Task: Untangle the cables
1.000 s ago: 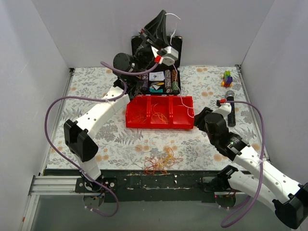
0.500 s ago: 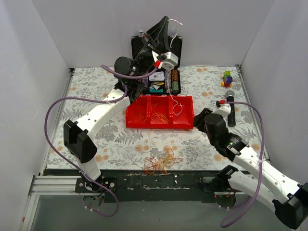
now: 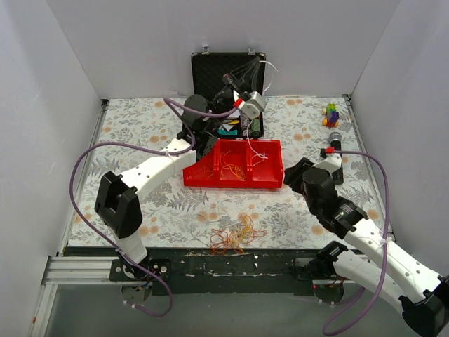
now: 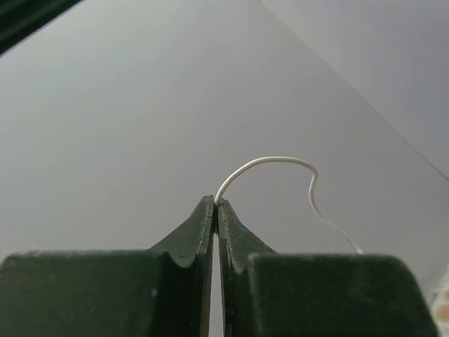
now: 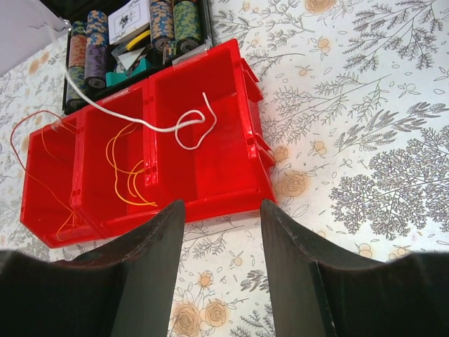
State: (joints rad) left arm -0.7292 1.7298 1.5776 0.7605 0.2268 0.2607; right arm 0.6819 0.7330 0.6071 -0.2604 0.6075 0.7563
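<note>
Setting: White walls boxed in a flower-patterned counter, with my two arms rising from its near edge.
Cables: a loose tangle of thin orange, yellow and reddish cables lay at the middle of the near edge, well apart from both of my grippers.
Left gripper: my left gripper was pressed together on one end of a white wire, held high over the far edge. The wire's other end curled in the tray below.
Right gripper: my right gripper was half open and held nothing, hovering just off the tray's near wall on the side toward the right edge.
Red tray: the red tray sat mid-counter toward the far edge, with three compartments. Reddish strands lay in the one nearest the left edge, yellow-orange strands in the middle one, and the white wire's coil in the one nearest the right edge.
Black case: a black case stood open at the far edge, holding stacks of chips and what looked like a card pack.
Done, as I judged it: a few wires were freed and sorted by colour.
Left, as I judged it: release the white wire into its compartment, then work through the tangle, which looked like most of the job.
</note>
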